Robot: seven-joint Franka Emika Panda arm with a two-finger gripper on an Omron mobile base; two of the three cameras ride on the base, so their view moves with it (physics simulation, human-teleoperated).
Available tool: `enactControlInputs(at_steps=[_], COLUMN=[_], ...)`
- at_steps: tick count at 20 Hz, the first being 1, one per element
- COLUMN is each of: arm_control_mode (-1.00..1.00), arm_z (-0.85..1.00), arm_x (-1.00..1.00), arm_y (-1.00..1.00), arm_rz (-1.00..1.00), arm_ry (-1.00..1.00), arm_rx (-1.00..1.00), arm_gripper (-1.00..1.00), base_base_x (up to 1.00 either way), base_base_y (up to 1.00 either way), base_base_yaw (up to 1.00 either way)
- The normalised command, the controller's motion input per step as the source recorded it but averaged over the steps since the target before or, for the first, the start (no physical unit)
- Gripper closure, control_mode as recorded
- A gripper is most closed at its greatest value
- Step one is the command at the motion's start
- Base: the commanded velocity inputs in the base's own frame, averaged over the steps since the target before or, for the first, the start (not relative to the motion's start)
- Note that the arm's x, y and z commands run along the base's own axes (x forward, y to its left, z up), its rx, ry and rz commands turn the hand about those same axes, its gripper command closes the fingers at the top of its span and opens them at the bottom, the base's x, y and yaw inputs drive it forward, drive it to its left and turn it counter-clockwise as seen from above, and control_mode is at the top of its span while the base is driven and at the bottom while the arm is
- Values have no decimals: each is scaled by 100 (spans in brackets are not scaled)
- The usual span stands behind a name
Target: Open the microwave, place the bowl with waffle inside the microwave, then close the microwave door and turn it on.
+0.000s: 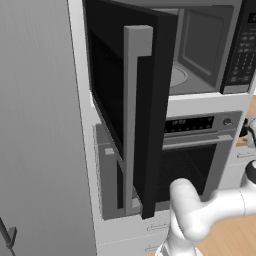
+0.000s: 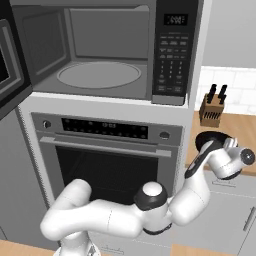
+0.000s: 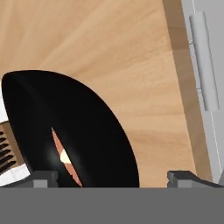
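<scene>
The microwave [image 2: 105, 50] stands open, its grey cavity and round turntable [image 2: 99, 75] bare, with the keypad strip [image 2: 172, 55] on its right. The microwave door [image 1: 132, 100] is swung wide to the left, its grey bar handle [image 1: 131, 120] facing out. The black bowl [image 3: 74, 127] sits on the wooden counter right of the oven, a sliver of waffle [image 3: 65, 158] showing inside. My gripper [image 3: 116, 179] hangs just above the bowl [image 2: 207, 137], open, its fingertips [image 3: 43, 178] wide apart. The bowl's right rim lies between them; nothing is held.
A steel wall oven [image 2: 110, 150] with a horizontal handle sits under the microwave. A knife block [image 2: 212, 111] stands at the back of the wooden counter [image 3: 131, 57]. A grey drawer front with a handle [image 3: 205, 65] runs along the counter's edge. A tall grey panel [image 1: 35, 125] is left of the door.
</scene>
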Motion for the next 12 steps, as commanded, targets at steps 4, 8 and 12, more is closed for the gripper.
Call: enactControlInputs(at_steps=[4,8,12], arm_control_mode=[-100,-100,-100], arm_z=[-6,0,-14], arm_x=[32,40,39], arm_y=[5,0,10], arm_rz=[0,3,2], arm_ry=[0,0,0], arm_rx=[0,0,0], arm_gripper=[-100,-100,100], base_base_x=[0,0,0], base_base_y=[0,0,0], base_base_yaw=[0,0,0])
